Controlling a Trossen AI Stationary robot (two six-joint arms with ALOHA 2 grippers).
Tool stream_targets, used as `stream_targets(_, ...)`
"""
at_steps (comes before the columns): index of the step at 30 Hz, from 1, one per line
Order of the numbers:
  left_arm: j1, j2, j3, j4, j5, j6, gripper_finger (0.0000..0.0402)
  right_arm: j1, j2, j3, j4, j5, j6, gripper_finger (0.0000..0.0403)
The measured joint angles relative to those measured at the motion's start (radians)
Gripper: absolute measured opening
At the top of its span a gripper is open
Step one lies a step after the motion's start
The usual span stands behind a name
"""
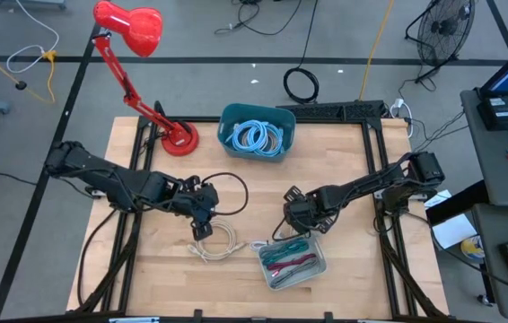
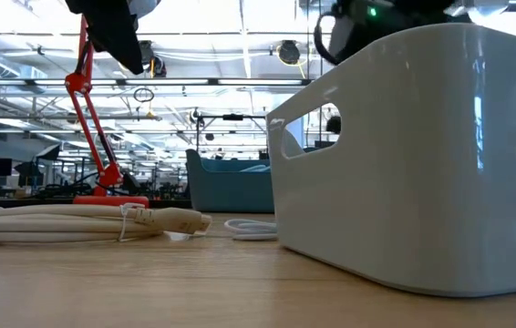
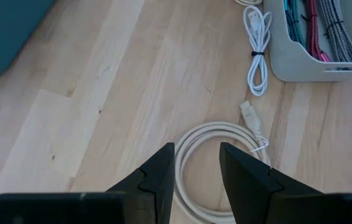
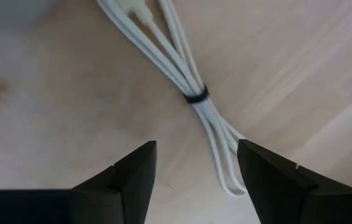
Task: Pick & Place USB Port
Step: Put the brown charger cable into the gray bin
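Observation:
A white USB cable (image 4: 188, 81), bundled by a black tie (image 4: 196, 96), lies flat on the wood beside the white bin (image 1: 317, 269); it also shows as a USB cable (image 3: 258, 43) in the left wrist view. My right gripper (image 4: 198, 171) hovers open just above it, the bundle's looped end (image 4: 229, 180) close to one finger without plain contact. My left gripper (image 3: 198, 165) stands open above a cream coiled cable (image 3: 216, 140) and touches nothing. In the high view my left gripper (image 1: 202, 221) is left of centre and my right gripper (image 1: 290, 219) right of centre.
The white bin (image 2: 413, 155) holds several coloured cables (image 1: 290, 260). A blue bin (image 1: 256, 133) of light-blue cables sits at the far edge, with a red desk lamp (image 1: 178, 136) to its left. The cream coil (image 1: 214, 242) lies near the front. Bare wood lies at both sides.

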Motion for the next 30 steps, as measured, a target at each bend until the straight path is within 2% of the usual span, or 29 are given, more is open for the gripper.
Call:
stream_targets(4,0.0,0.0,0.0,0.0,0.0,-0.003,0.0131,-0.004,0.0,-0.024,0.034,0.063,-0.002,0.0211)
stream_targets(8,0.0,0.0,0.0,0.001,0.0,-0.005,0.0131,-0.024,0.0,-0.028,0.087,0.082,0.002,0.0207)
stream_targets(20,0.0,0.0,0.0,0.001,-0.006,-0.01,0.0131,-0.069,0.0,-0.028,0.11,0.011,-0.023,0.0203)
stream_targets(30,0.0,0.0,0.0,0.001,-0.009,-0.024,0.0131,-0.077,-0.005,-0.102,0.194,0.015,-0.027,0.0203)
